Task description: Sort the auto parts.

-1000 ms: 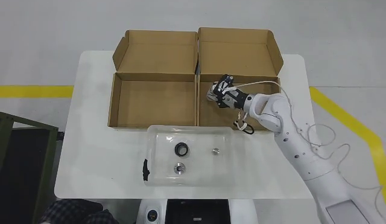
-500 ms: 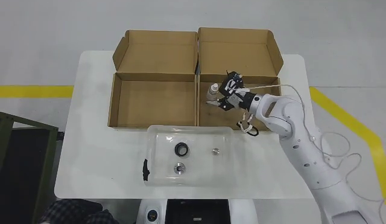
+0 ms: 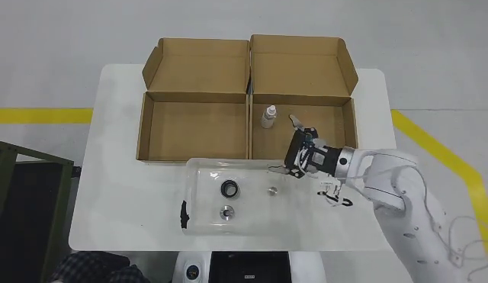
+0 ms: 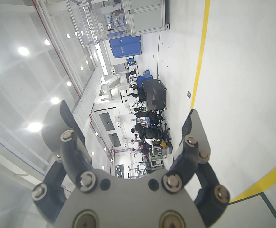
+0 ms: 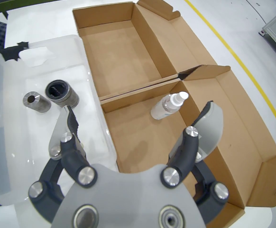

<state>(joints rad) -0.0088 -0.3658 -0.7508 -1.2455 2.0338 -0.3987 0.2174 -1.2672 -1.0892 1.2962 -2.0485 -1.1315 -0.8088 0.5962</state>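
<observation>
Your right gripper (image 5: pixel 139 110), wide open and empty, has drawn back toward the clear bin (image 3: pixel 202 199), leaving the spray bottle (image 3: pixel 268 116) in the cardboard box (image 3: pixel 329 123) toward the table's far right corner: one part sorted.

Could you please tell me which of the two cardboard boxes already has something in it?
The right-hand cardboard box, under the right gripper: a small spray bottle is in it, while the left-hand box shows just its bare floor.

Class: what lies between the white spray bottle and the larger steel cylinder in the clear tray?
Right wrist view: the brown cardboard box's bare floor and wall, then the clear plastic tray's rim.
</observation>
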